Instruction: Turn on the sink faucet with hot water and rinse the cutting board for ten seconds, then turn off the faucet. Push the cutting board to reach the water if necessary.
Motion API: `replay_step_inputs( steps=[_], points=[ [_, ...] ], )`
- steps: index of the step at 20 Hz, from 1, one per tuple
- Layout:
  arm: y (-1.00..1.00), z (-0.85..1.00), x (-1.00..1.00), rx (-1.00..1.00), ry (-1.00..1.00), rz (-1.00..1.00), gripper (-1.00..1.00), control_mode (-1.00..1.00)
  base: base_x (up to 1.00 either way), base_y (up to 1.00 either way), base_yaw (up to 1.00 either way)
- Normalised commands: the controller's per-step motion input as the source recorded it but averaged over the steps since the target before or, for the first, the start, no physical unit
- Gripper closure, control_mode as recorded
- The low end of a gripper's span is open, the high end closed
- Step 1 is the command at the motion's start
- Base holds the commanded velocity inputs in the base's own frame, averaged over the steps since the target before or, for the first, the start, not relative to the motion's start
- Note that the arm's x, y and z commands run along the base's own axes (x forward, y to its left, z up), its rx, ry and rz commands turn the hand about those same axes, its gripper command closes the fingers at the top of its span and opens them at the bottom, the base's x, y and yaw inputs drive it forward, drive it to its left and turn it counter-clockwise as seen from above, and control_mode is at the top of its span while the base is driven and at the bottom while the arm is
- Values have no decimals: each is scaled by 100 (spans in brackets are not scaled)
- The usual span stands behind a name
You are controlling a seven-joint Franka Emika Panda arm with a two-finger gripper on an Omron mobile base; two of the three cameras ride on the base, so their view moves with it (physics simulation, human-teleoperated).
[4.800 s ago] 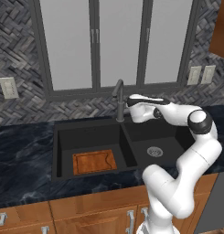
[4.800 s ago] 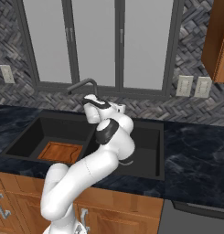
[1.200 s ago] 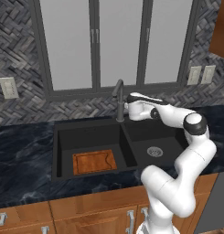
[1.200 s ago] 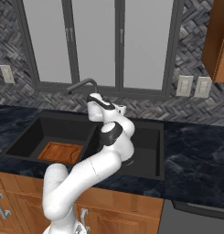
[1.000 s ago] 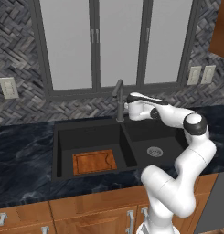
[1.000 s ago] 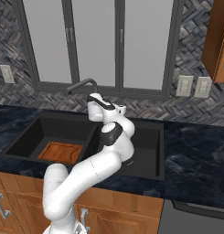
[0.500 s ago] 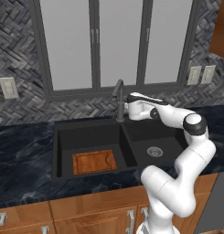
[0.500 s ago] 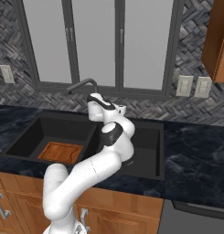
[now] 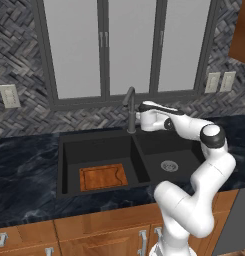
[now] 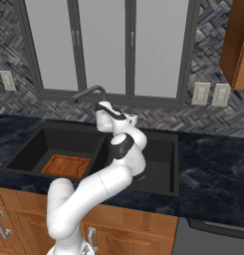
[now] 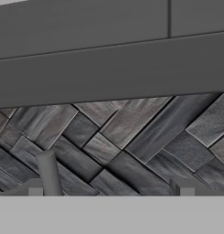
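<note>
Cutting board (image 9: 103, 177) flat in sink (image 9: 69, 150) left basin

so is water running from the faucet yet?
No: in the left base view the sink faucet shows no blue stream, and the cutting board lies dry-looking on the left basin floor of the sink.

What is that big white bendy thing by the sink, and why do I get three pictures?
It is a robot arm in a pretend computer kitchen. Two pictures come from cameras behind it, one on each side. The third comes from a camera on its hand, looking at the tiled wall. At the arm's end is a pincer, open and holding nothing, right beside the tall dark sink faucet. Below is a black sink with two basins. A brown wooden cutting board lies flat in the left basin. I see no water running. The dark counter goes all around the sink.
</note>
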Motion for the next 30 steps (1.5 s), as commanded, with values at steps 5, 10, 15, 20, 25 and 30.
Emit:
replay_step_inputs(
  steps=[5, 10, 15, 20, 25, 30],
  points=[
    [0, 0, 4, 0, 0, 0, -100, -100, 0, 0, 0],
    [0, 0, 2, 0, 0, 0, -100, -100, 0, 0, 0],
    [0, 0, 0, 0, 0, 0, -100, -100, 0, 0, 0],
    [0, 0, 1, 0, 0, 0, -100, -100, 0, 0, 0],
    [0, 0, 1, 0, 0, 0, -100, -100, 0, 0, 0],
    [-2, 0, 1, 0, 0, 0, -100, -100, 0, 0, 0]
  ],
)
